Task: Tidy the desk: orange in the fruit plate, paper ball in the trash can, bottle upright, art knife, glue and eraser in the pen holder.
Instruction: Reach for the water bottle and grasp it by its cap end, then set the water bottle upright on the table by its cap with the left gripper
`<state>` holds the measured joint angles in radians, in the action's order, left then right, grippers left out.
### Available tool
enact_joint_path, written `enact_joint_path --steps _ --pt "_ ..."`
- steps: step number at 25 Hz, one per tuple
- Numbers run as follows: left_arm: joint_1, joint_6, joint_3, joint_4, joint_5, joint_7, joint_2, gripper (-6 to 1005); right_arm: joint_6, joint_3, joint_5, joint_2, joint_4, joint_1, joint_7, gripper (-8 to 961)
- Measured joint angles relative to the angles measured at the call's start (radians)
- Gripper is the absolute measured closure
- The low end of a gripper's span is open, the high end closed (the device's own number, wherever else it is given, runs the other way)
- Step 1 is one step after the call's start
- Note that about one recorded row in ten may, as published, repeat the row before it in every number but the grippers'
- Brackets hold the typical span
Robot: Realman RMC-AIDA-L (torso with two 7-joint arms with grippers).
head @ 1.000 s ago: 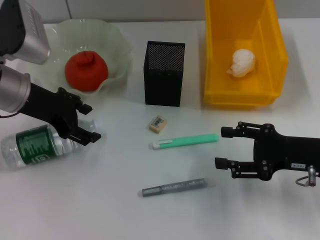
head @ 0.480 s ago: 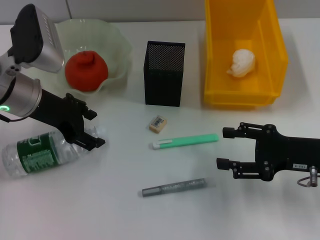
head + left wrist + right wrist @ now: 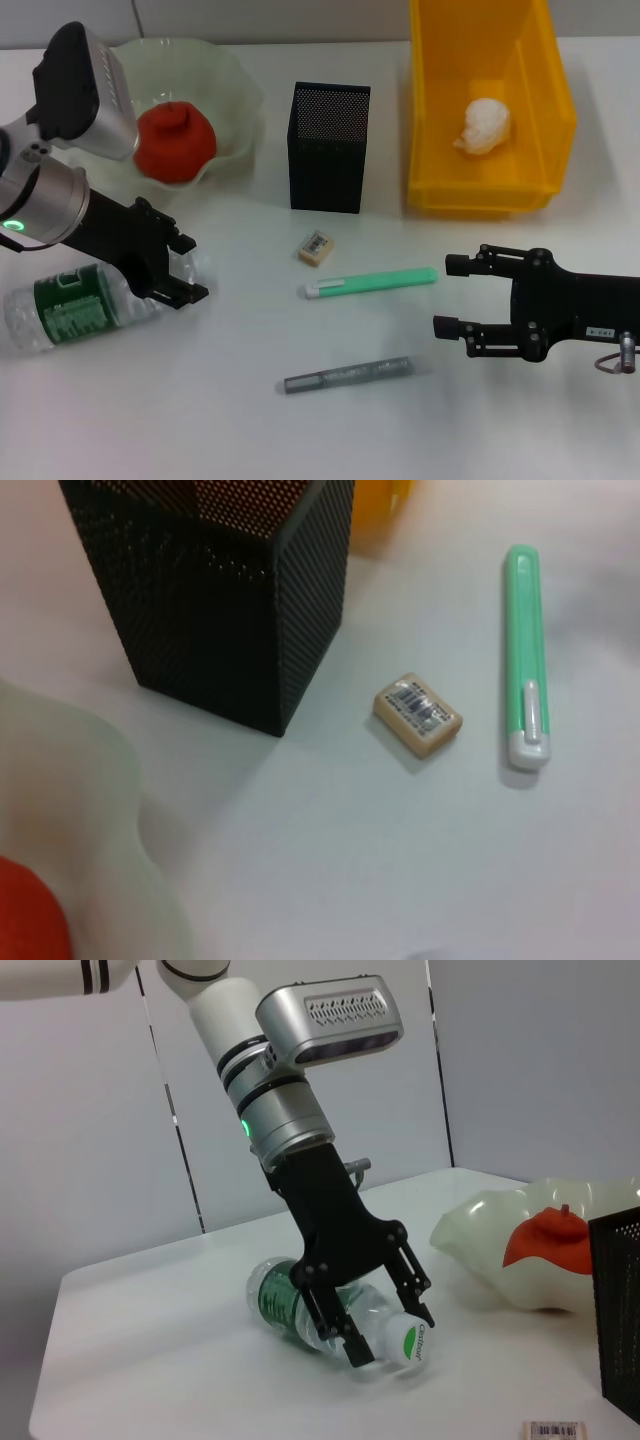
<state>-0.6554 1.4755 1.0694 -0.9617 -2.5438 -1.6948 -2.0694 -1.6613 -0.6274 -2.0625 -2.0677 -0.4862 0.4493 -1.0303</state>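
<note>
— Where's the left claw [image 3: 180,268]?
— Spread apart around the neck of the bottle [image 3: 70,305], which lies on its side on the desk [image 3: 250,440], on the bowl side of the holder [image 3: 328,146].
— And the right claw [image 3: 452,296]?
— Open, empty, hovering nearer than the bin [image 3: 487,100].
— The rest?
— Orange [image 3: 174,143] in the bowl [image 3: 225,85], paper ball [image 3: 484,125] in the bin. Eraser [image 3: 316,247], green knife [image 3: 371,283] and grey glue stick [image 3: 347,375] lie before the holder.

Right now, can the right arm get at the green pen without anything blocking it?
Probably yes. The right pincer sits open just beside the green pen, with only bare table between them. The eraser and grey stick lie off to the sides.
</note>
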Motion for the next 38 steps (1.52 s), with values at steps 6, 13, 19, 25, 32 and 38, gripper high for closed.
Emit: enact_joint_path --steps 6,13,19,25,32,38 --pt "0.008 -0.035 0.062 0.0 -0.001 -0.005 0.0 361 0.0 0.0 0.003 0.0 0.0 0.0 0.0 178" --pt "0.01 -0.042 0.069 -0.011 -0.001 -0.006 0.0 492 0.0 0.0 0.004 0.0 0.0 -0.001 0.0 178" --pt "0.02 -0.024 0.052 -0.054 0.009 -0.006 0.0 553 0.0 0.0 0.004 0.0 0.0 -0.001 0.0 178" --pt "0.077 0.046 0.011 -0.179 0.119 0.004 0.005 555 -0.001 -0.001 0.004 0.0 0.0 -0.001 0.0 178" --pt "0.096 0.126 -0.088 -0.221 0.195 0.04 0.007 555 -0.002 -0.005 0.003 -0.001 0.0 -0.002 0.0 179" --pt "0.098 0.203 -0.203 -0.234 0.262 0.079 0.009 555 -0.002 -0.007 0.001 -0.002 0.0 -0.001 0.0 179"
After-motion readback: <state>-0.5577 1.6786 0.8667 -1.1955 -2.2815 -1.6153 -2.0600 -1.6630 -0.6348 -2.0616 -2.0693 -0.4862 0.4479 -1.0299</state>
